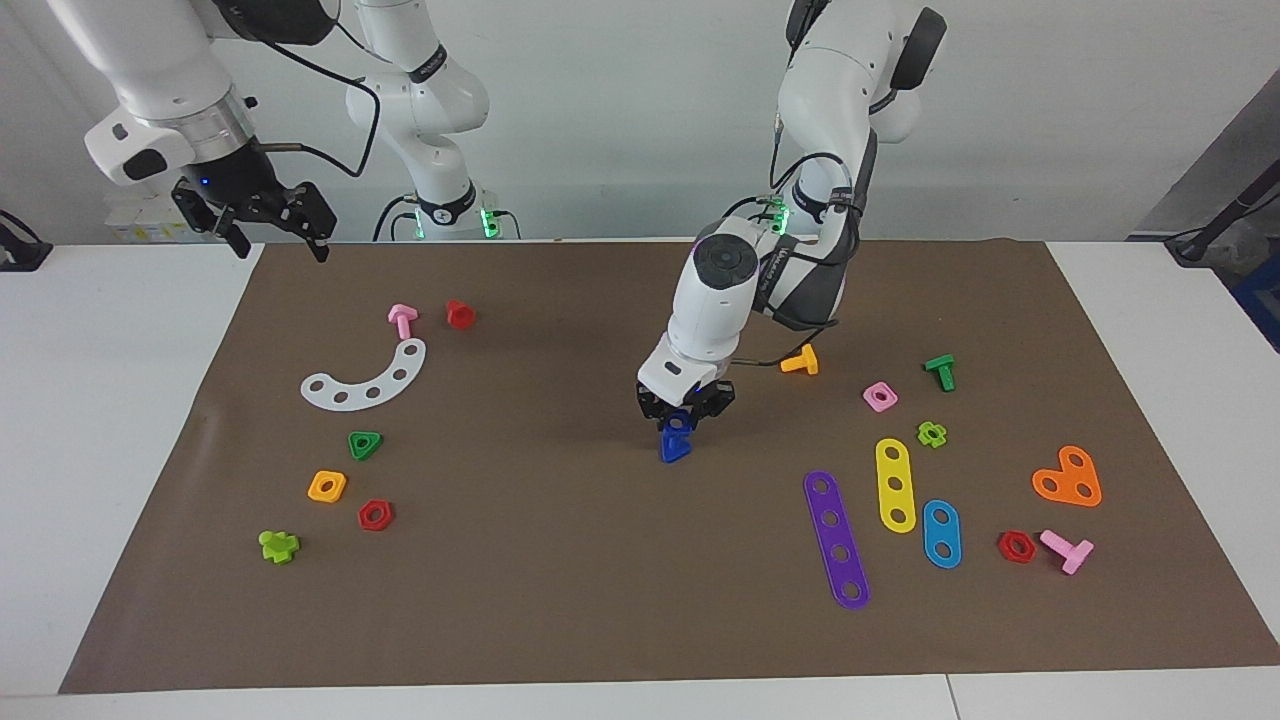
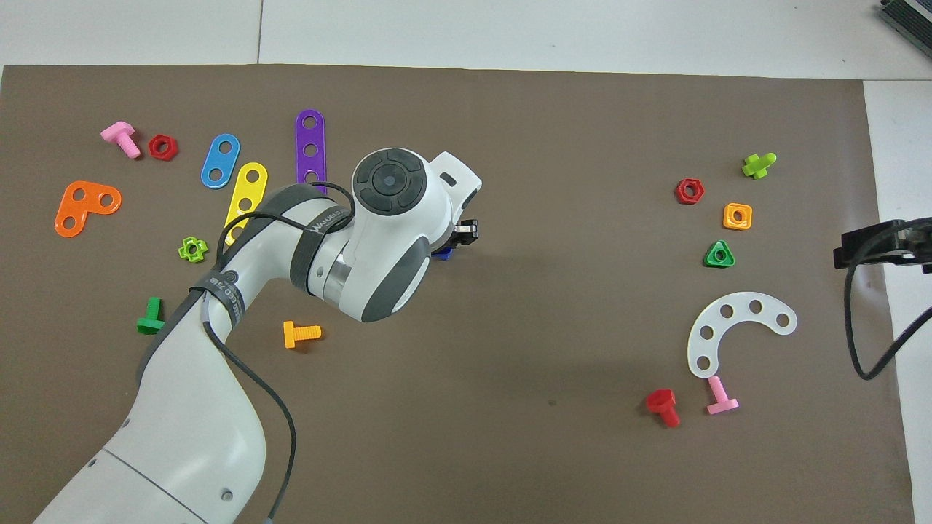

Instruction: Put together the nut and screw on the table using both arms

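Jaws of the left gripper (image 1: 684,414) clench the nut (image 1: 681,419), small, stiff and light, gripped by its edges just above the screw (image 1: 675,446) at mid-frame on the worktop (image 1: 560,600); right gripper (image 1: 268,232) waits released at upper left.

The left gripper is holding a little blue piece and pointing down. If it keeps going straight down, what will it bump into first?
Most likely the screw. The left gripper, shut on the nut, hangs right over it, so the nut would probably meet the screw's shaft before the table.

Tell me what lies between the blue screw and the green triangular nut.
Only bare mat between screw and green triangular nut, clearest in the facing view.
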Available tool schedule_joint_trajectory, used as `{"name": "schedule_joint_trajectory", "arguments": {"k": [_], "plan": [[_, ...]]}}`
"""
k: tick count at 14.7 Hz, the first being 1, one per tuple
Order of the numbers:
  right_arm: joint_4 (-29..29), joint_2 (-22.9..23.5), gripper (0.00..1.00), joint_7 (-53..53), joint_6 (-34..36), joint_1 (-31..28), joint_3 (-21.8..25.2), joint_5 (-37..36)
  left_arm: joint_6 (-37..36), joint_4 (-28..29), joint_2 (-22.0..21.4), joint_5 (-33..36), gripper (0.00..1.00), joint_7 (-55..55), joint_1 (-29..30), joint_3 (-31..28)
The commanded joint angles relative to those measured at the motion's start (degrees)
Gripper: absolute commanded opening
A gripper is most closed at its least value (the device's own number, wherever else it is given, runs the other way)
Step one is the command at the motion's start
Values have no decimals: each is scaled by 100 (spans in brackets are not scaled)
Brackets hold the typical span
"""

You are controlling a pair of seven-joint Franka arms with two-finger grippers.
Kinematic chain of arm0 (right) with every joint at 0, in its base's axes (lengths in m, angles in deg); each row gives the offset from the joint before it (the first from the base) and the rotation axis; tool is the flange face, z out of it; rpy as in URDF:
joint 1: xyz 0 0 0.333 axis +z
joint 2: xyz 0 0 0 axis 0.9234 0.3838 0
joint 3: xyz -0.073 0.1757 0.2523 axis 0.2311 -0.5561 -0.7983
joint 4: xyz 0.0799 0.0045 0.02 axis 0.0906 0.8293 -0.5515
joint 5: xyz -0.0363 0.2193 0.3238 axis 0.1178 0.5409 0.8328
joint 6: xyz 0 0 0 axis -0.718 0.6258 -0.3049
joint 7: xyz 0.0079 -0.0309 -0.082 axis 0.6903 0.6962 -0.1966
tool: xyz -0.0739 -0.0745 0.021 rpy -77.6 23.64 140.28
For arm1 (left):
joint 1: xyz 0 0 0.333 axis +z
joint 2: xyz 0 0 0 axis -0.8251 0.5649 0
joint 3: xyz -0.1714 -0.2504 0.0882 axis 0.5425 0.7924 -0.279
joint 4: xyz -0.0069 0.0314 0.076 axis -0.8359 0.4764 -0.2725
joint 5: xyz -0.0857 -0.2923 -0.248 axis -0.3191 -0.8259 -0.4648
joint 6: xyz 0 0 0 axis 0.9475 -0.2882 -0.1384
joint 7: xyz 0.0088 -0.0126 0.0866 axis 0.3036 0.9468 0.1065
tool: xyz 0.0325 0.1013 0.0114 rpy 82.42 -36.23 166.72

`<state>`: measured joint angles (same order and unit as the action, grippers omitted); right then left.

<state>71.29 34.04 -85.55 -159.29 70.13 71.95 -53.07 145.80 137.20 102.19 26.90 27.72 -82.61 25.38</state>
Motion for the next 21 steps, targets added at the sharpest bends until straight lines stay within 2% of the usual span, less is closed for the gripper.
{"name": "schedule_joint_trajectory", "arguments": {"k": [1,7,10,11,13,14,15,18,20,21], "plan": [[148,-123,100,-45,-61,-41,-28,66,-41,-190,149,-94,1,-11,-85,-116],[139,-123,100,-45,-61,-41,-28,66,109,-207,509,45,0,-55,-103,-142],[139,-123,100,-45,-61,-41,-28,66,92,-207,519,187,3,-55,-112,-142],[148,-123,100,-45,-61,-41,-28,66,65,-225,519,196,16,-55,-112,-142],[139,-123,100,-45,-61,-41,-28,66,48,-251,536,204,70,-55,-112,-142],[148,-123,100,-45,-61,-41,-28,66,-5,-329,545,204,93,-55,-103,-151],[148,-123,100,-45,-61,-41,-28,66,-145,-504,563,204,100,-55,-86,-143],[139,-123,100,-45,-61,-41,-28,66,-952,-1155,590,161,100,-29,54,-151],[148,-123,100,-45,-61,-41,-28,66,-1550,-1358,353,143,100,-20,256,-169],[148,-123,100,-45,-61,-41,-28,66,-1630,-1359,82,152,100,32,457,-160]]}}
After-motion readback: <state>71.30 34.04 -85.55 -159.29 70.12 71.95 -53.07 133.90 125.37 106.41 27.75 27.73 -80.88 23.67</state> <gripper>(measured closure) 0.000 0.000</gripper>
